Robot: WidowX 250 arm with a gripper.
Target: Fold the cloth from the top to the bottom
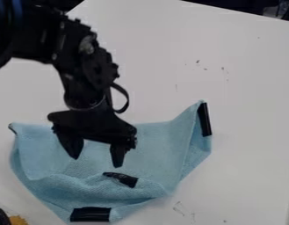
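The black gripper (97, 161) hangs over the middle of the light blue cloth (152, 145), its two fingers apart with nothing held between them. The cloth lies on the white table, partly folded and rumpled, with a raised fold across its lower part. One black patch sits just below the right finger, another on the cloth's bottom edge, and a black strip runs along the upper right corner. Part of the cloth's upper edge is hidden behind the gripper.
The white table (240, 88) extends above and to the right of the cloth, with small dark marks on it. A black and yellow object (17, 220) is at the lower left corner.
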